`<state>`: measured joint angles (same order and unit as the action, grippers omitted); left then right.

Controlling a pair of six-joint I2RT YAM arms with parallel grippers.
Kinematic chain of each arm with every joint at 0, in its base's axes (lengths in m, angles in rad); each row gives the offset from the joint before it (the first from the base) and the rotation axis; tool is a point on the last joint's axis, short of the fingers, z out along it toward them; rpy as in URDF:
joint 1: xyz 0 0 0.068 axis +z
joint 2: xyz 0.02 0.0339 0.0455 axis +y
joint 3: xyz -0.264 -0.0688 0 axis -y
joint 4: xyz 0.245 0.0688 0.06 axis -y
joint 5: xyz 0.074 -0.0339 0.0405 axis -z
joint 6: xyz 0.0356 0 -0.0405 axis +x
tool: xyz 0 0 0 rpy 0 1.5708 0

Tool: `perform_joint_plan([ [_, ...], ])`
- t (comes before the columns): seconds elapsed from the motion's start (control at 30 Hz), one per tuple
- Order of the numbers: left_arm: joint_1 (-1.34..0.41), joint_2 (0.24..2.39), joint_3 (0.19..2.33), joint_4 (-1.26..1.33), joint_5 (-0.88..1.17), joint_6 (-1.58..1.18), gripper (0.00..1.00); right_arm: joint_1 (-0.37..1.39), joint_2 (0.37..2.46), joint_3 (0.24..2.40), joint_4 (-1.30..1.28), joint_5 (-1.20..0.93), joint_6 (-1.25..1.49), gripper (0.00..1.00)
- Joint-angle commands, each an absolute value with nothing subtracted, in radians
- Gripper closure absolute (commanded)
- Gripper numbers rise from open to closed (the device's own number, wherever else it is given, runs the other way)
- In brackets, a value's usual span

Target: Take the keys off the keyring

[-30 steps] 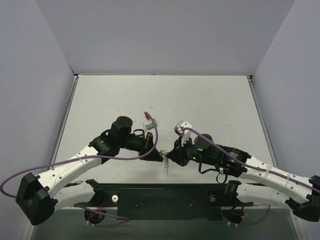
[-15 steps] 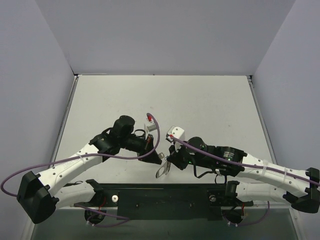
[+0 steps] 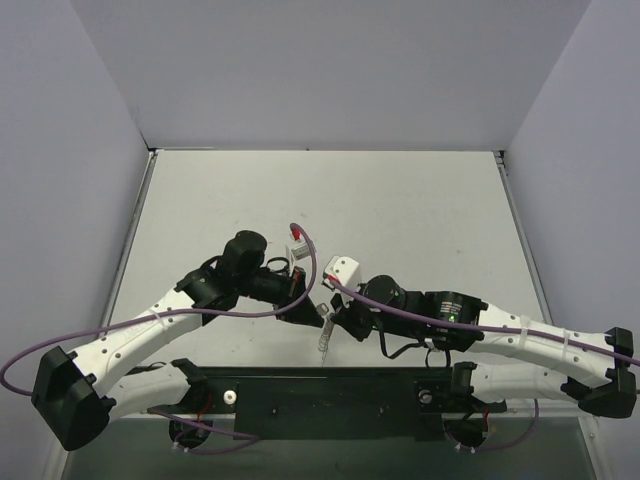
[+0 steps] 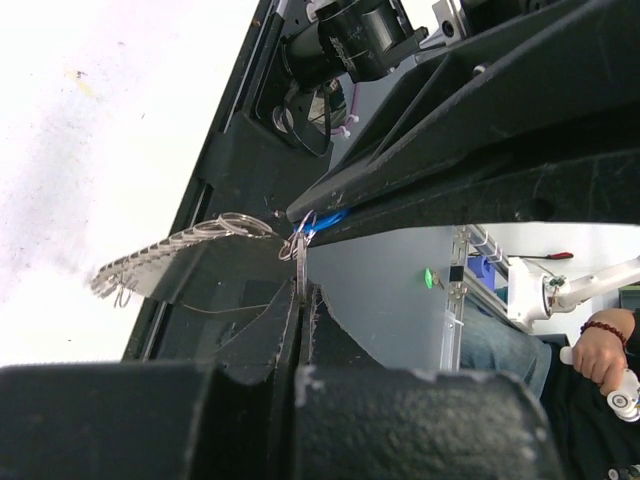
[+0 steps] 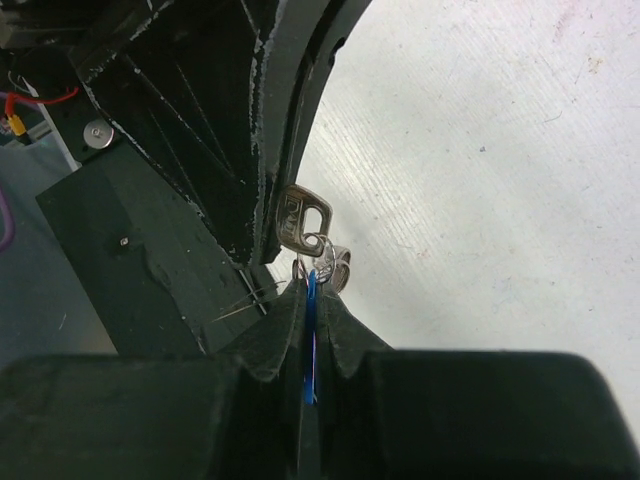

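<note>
Over the last second the left arm barely shifts. The left claw [image 4: 303, 292] hangs just beyond the middle of the base bar [image 3: 330, 395], pinched tight on a thin sliver of silver metal. That sliver seems to be the blade of the silver key [image 5: 300, 221]. Beneath the claws the keyring [image 3: 322, 341] dangles just short of the bar's far edge, and its loose end has drifted a little left of where it hung. Its chain [image 4: 170, 250] of fine pale links trails away sideways from the loop. The real change is on the right: that claw has stayed nearly in place but turned its wrist a little. The right claw [image 5: 312, 292] now presses close against the left one, clamped narrow on the blue key [image 5: 311, 350], which shows only as a bright sliver between the fingers. I read this as a twist to work the blue key round its ring [image 5: 327, 257]. Nothing is free yet: the silver key's slotted head and the blue key both hang on that small ring, right where the claws meet.
</note>
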<state>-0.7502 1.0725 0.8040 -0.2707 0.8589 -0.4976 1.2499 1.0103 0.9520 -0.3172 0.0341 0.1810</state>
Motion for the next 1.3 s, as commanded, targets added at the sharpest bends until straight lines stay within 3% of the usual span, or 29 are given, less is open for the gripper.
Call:
perform_joint_plan([
  [0.0, -0.744, 1.057, 0.821, -0.193, 0.824, -0.538, 1.0, 1.272, 1.028, 0.999, -0.354, 0.063, 0.158, 1.0],
  [0.93, -0.744, 1.028, 0.747, -0.106, 0.755, -0.604, 1.0, 1.273, 0.997, 0.972, -0.336, 0.132, 0.18, 1.0],
  [1.27, -0.79, 1.054, 0.865, -0.129, 0.669, -0.672, 1.0, 1.273, 1.077, 1.074, -0.457, 0.141, 0.087, 1.0],
])
